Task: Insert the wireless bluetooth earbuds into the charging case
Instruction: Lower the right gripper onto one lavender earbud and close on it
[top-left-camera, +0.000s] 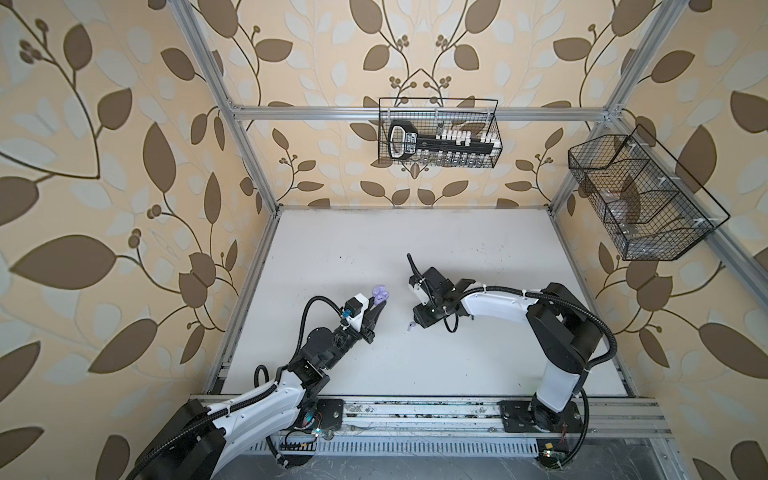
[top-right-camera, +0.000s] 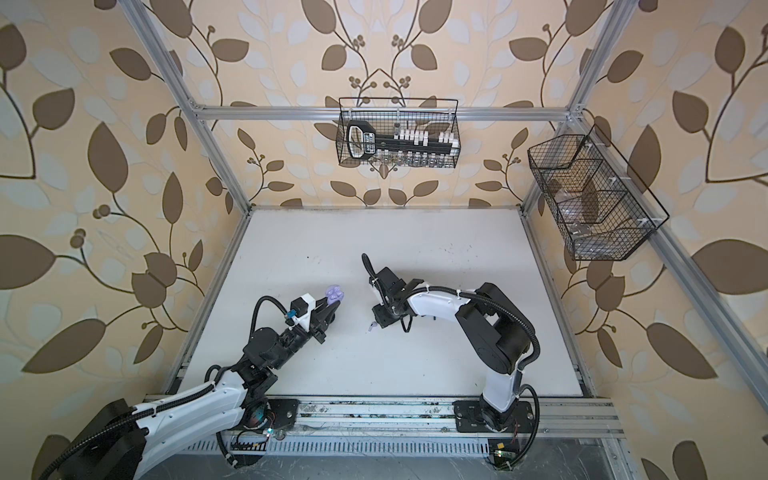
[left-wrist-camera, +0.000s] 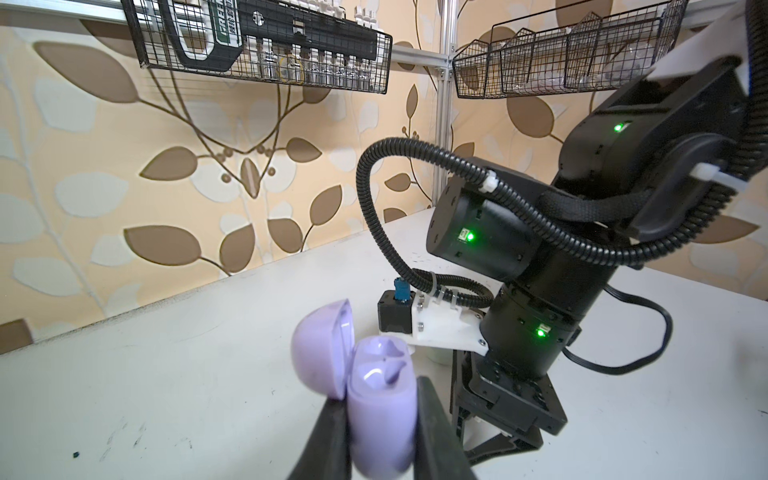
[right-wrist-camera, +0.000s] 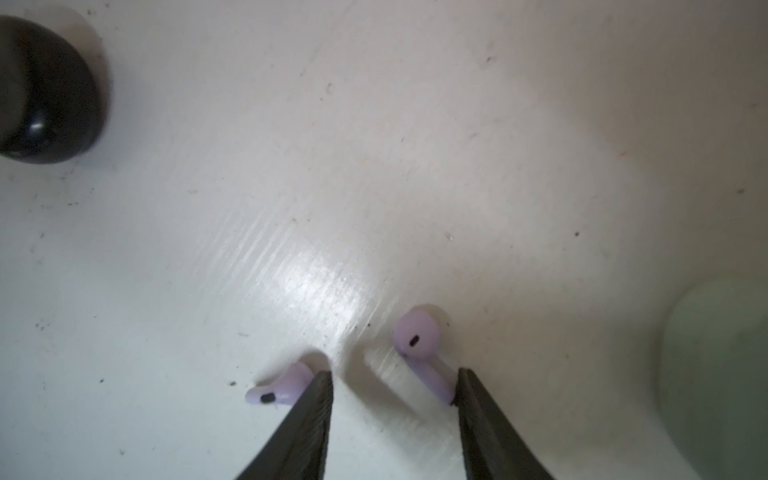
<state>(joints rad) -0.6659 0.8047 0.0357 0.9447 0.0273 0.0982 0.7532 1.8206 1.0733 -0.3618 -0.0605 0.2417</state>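
Note:
My left gripper (left-wrist-camera: 379, 395) is shut on a lavender charging case (left-wrist-camera: 376, 432) and holds it above the white table with its lid (left-wrist-camera: 318, 353) swung open. Both top views show that case (top-left-camera: 381, 296) (top-right-camera: 334, 293) at the left gripper (top-left-camera: 376, 309). My right gripper (right-wrist-camera: 395, 382) points down at the table, open. One lavender earbud (right-wrist-camera: 419, 349) lies between its fingers, its stem touching one finger. A second lavender earbud (right-wrist-camera: 278, 388) lies just outside the other finger. In a top view a single earbud (top-left-camera: 411, 327) shows beside the right gripper.
A black case (right-wrist-camera: 45, 91) and a pale mint case (right-wrist-camera: 715, 374) lie on the table near the right gripper, hidden under the arm in both top views. Two wire baskets (top-left-camera: 438, 137) (top-left-camera: 640, 199) hang on the walls above the table (top-left-camera: 332, 249).

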